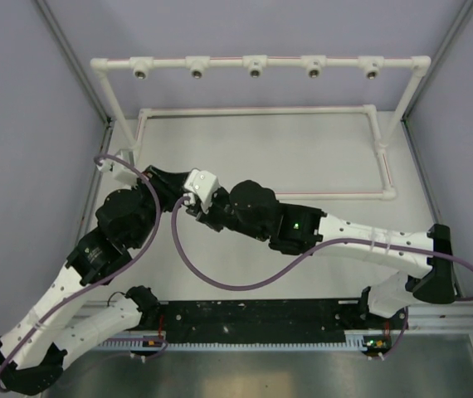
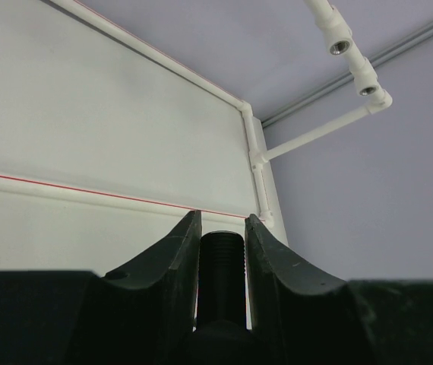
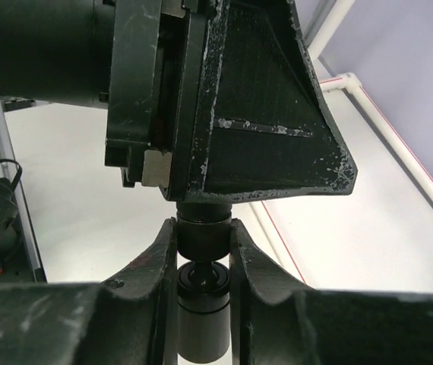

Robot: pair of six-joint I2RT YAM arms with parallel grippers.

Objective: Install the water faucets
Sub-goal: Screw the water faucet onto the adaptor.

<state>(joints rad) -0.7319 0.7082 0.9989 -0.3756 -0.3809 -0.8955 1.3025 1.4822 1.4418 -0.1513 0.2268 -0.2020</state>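
Note:
A black water faucet stands between my left gripper's fingers, its threaded end stopping short of the tips; that gripper is shut on it. In the right wrist view the faucet's round body hangs below the left gripper. My right gripper is shut on that body from below, both fingers touching its sides. In the top view the two arms meet left of the table's middle, where the faucet itself is hidden by the wrists.
The white pipe frame stands at the back with several metal-ringed sockets along its top bar. Its base rectangle lies on the table behind the grippers. Purple walls close in the left, right and back.

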